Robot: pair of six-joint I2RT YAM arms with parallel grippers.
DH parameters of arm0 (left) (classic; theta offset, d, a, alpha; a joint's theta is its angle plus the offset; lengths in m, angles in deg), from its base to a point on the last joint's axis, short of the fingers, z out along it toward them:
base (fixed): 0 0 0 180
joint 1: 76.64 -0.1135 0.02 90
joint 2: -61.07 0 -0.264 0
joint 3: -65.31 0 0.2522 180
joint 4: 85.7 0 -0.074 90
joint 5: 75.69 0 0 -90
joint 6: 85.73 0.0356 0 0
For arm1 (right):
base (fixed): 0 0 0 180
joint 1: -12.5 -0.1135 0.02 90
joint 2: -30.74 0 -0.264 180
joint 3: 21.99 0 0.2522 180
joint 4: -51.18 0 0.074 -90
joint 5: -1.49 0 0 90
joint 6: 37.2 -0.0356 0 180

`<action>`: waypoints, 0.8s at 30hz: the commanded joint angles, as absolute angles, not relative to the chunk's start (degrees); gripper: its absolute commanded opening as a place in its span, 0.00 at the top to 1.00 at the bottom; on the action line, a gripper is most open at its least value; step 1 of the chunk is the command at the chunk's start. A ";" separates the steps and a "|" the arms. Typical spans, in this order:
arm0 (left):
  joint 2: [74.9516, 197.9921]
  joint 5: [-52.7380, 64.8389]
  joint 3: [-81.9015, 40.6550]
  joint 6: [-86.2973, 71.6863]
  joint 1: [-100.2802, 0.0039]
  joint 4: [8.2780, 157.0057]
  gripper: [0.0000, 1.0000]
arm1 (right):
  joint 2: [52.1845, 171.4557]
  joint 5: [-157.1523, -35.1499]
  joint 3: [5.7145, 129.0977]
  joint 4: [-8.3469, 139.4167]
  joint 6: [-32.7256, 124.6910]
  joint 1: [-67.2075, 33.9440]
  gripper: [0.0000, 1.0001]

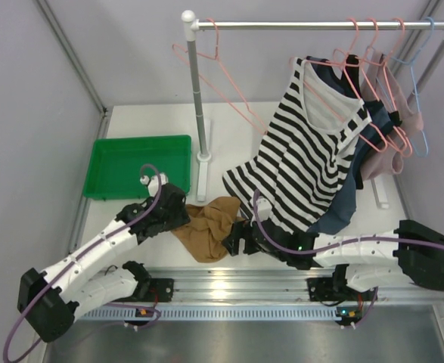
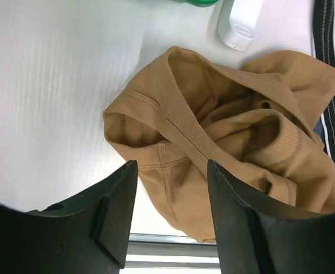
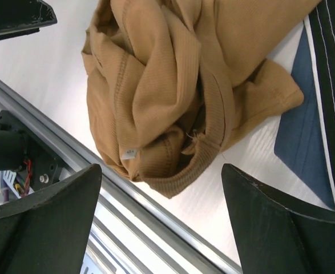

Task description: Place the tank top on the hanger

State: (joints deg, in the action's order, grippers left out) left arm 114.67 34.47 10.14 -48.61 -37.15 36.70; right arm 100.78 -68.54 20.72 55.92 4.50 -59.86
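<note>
The tank top (image 1: 209, 227) is lying crumpled at the middle of the tabletop's (image 1: 229, 121) near edge, between the two arms. Both claws are hovering over it with fingers apart and holding nothing. The left claw (image 2: 172, 168) is over its ribbed neckline and the right claw (image 3: 161, 168) is spread wide above the bulk, probably lining up a two-sided pick. The hanger (image 1: 206, 79) is hanging bare toward the far-left corner. The striped top (image 1: 297, 159) is draping just beside the heap — crowding the right side.
</note>
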 commanded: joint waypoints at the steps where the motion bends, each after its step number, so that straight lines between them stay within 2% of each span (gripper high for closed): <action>1: 116.17 31.46 11.72 -49.26 -39.28 44.22 0.43 | 100.18 -65.57 19.29 51.41 1.12 -61.33 0.15; 7: 117.84 24.52 14.01 -48.55 -43.41 52.14 0.38 | 101.66 -64.25 19.02 50.44 0.06 -61.42 0.22; 12: 119.95 21.61 15.60 -49.25 -44.47 55.22 0.42 | 103.69 -62.06 20.86 50.43 -0.03 -61.42 0.29; 18: 120.92 20.11 18.67 -50.04 -44.82 56.89 0.48 | 105.80 -61.88 23.76 51.58 1.47 -61.33 0.54; 19: 120.92 20.03 18.76 -49.96 -45.00 56.98 0.56 | 105.80 -61.71 23.94 52.19 1.56 -61.25 0.62; 21: 120.66 20.02 18.94 -49.08 -45.26 57.07 0.64 | 105.36 -60.65 24.29 53.07 1.91 -61.25 0.72; 22: 120.48 19.94 18.68 -48.73 -45.26 56.81 0.80 | 104.40 -60.30 24.47 54.21 2.08 -61.25 0.80; 24: 120.13 19.68 17.63 -46.72 -45.35 56.11 0.91 | 103.25 -59.25 25.69 56.32 3.48 -61.25 0.87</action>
State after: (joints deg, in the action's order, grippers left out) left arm 120.94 20.40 18.77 -49.09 -44.98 53.64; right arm 105.35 -62.45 22.51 55.14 1.90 -60.52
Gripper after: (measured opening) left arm 0.125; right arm 0.160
